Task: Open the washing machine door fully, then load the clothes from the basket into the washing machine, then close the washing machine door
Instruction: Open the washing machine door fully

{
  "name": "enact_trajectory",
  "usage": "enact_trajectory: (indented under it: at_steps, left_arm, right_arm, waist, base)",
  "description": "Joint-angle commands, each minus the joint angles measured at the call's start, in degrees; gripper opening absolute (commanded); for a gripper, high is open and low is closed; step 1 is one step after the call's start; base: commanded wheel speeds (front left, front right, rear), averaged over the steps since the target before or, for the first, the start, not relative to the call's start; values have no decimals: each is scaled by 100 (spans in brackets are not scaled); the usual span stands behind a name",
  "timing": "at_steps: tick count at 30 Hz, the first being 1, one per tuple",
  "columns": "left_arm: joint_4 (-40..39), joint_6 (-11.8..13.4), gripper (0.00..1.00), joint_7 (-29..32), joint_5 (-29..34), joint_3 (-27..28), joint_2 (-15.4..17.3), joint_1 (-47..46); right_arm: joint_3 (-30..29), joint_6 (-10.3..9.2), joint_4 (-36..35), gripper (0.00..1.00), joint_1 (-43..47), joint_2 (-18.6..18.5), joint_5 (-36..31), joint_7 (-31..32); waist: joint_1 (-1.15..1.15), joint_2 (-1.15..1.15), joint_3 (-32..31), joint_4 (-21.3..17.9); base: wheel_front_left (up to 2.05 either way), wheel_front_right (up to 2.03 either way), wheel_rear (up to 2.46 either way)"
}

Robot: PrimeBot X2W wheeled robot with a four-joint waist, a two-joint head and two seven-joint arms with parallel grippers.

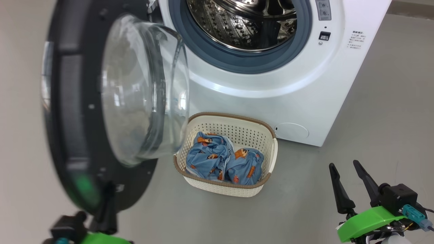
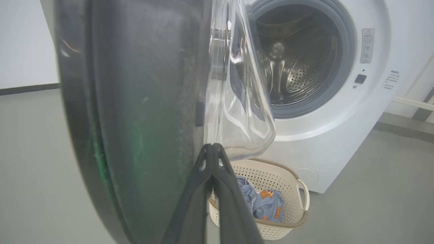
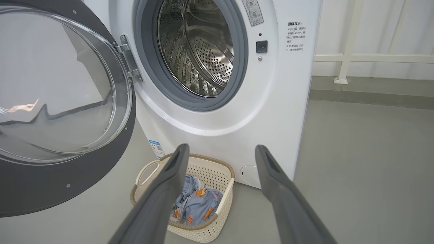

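Note:
The washing machine (image 1: 271,101) stands with its steel drum (image 1: 244,23) exposed. Its door (image 1: 67,135) is swung out to the left, and the clear glass bowl (image 1: 145,91) bulges towards the basket. The cream basket (image 1: 234,189) sits on the floor in front of the machine and holds two bundles of light blue clothes (image 1: 223,162). My left gripper (image 1: 107,195) is shut, its tips against the door's lower rim; in the left wrist view the left gripper (image 2: 212,146) meets the door (image 2: 142,101) just below the bowl. My right gripper (image 1: 344,165) hangs open right of the basket, holding nothing.
Grey floor (image 1: 373,135) lies open to the right of the machine and the basket. A white railing (image 3: 346,57) runs along the wall beyond the machine's right side. The right wrist view shows the basket (image 3: 190,226) and clothes (image 3: 198,203) between the open fingers (image 3: 271,169).

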Motion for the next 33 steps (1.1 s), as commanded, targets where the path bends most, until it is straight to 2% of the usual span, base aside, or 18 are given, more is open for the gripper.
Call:
enact_trajectory:
  at_steps: [1, 5, 15, 20, 33]
  left_arm:
    - [-26, 93, 0, -16, -91, 359, 200, -274]
    - [343, 97, 0, -22, -181, 694, 474, -535]
    - [880, 291, 0, -37, -486, 1541, 861, -986]
    - [1253, 216, 0, -41, -596, 1857, 1065, -1180]
    - [1775, -51, 0, -43, -476, 2352, 1086, -1540]
  right_arm:
    - [154, 9, -136, 100, -52, -60, 22, -68]
    - [212, 9, -107, 100, -109, -107, 40, -68]
    - [242, 9, -82, 100, -257, -215, 63, -68]
    - [284, 9, -59, 100, -341, -263, 64, -56]
    - [331, 9, -121, 100, -516, -299, 62, 25]
  waist:
    - [0, 0, 25, -11]
    - [0, 0, 119, -66]
    - [0, 0, 300, -169]
    - [0, 0, 379, -210]
    - [0, 0, 512, -281]
  base:
    - [0, 0, 0]
    - [0, 0, 0]
    - [0, 0, 0]
    - [0, 0, 0]
    - [0, 0, 0]
